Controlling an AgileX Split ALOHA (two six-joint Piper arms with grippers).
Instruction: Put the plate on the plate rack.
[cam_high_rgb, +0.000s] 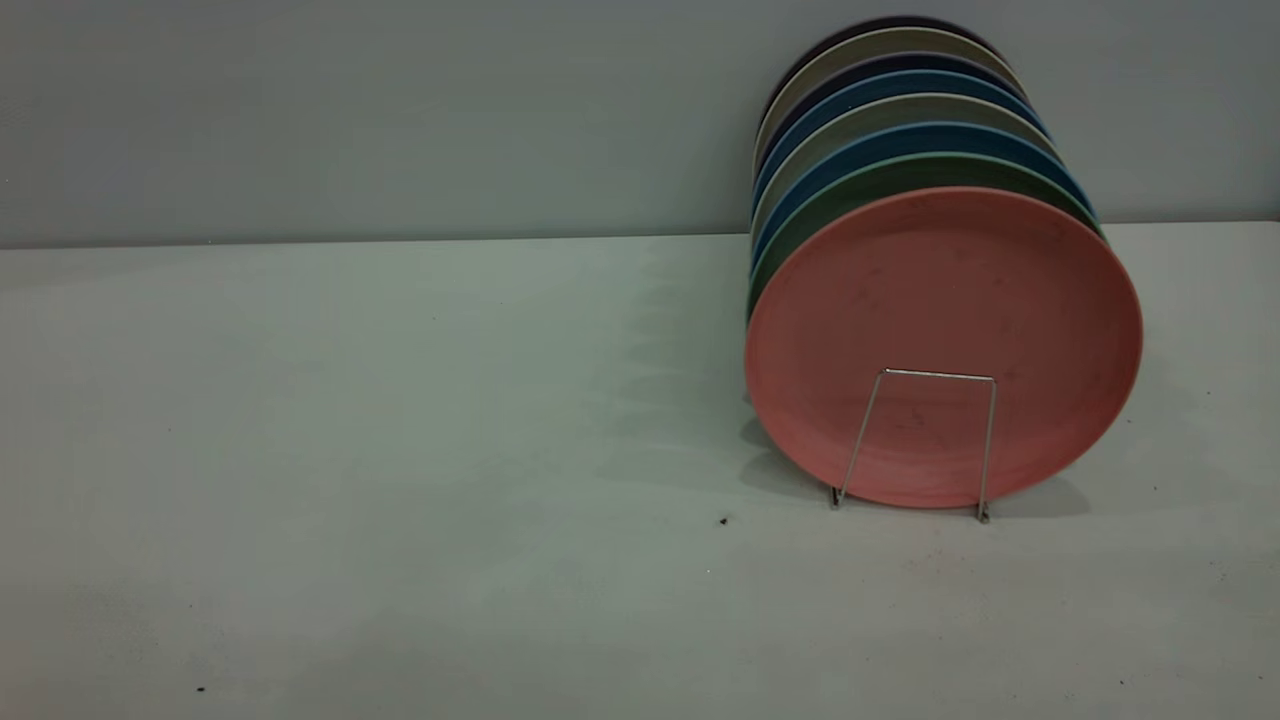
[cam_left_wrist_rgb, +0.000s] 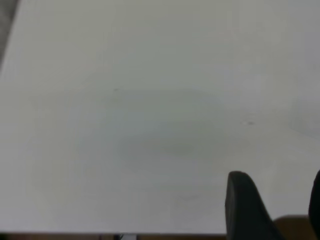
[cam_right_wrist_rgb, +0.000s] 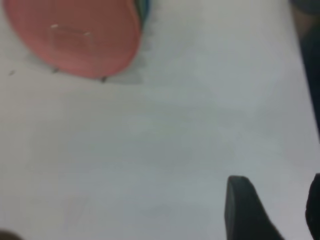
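The salmon-pink plate stands on edge in the front slot of the wire plate rack, at the right of the table. It also shows in the right wrist view, with the rack's front loop faint across it. Neither gripper shows in the exterior view. My left gripper hangs over bare table, open and empty. My right gripper is open and empty, well away from the plate.
Behind the pink plate stand several more plates on edge: a teal-green one, then blue and beige ones, back to the wall. The white table has a few dark specks.
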